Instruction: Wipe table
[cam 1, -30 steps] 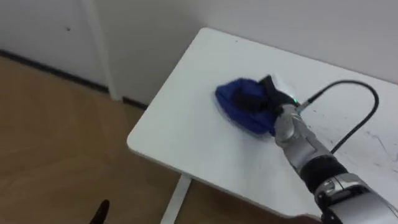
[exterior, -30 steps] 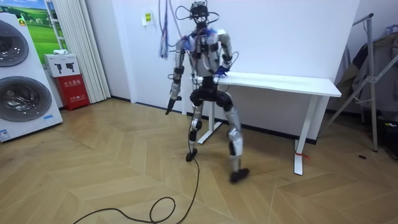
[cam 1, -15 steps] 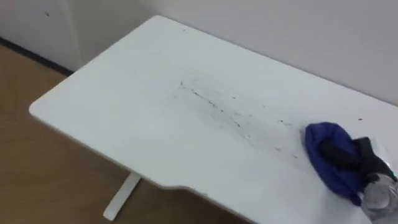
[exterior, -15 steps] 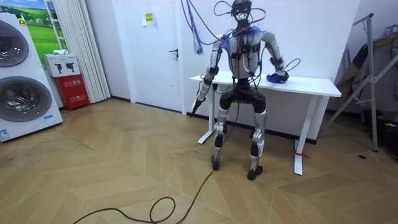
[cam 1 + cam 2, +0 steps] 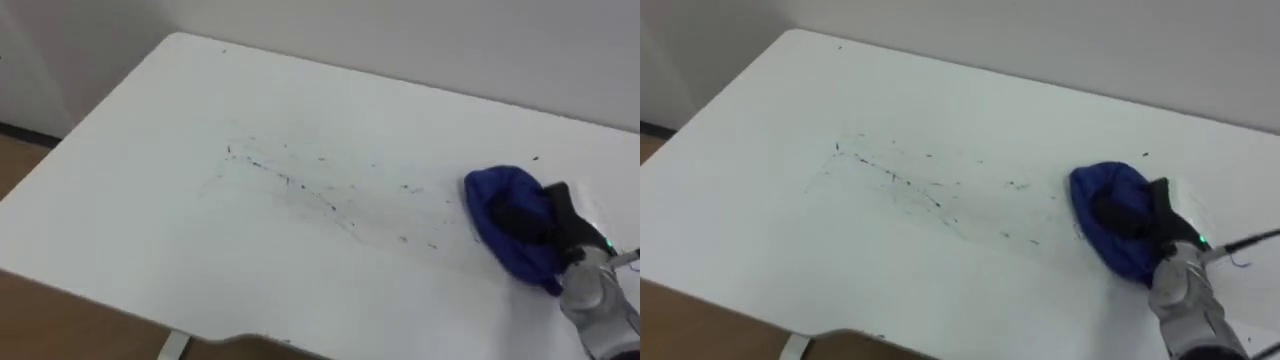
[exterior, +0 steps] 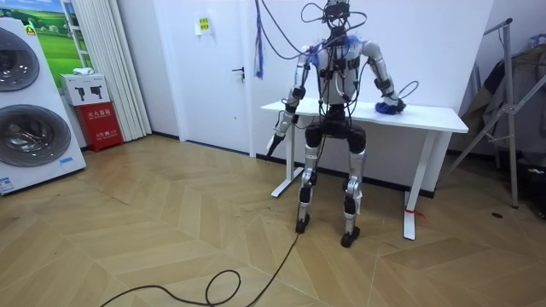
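Slid rightward along the counter (image 5: pixel 150 200), the blue cloth (image 5: pixel 497 198) slants far-left to near-right, the right hand (image 5: pixel 562 222) clenching it with its fingers.

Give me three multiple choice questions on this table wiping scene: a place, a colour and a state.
1. Where on the flat rectangular table is the blue fabric cloth? A its left edge; B its right part; C its near left corner.
2. The tabletop is: A black; B brown; C white.
3. The cloth is: A bunched up; B spread flat; C hanging off the edge.
Answers: B, it lies right of the dark marks, under the right hand; C, the surface is white; A, it forms a rounded lump.
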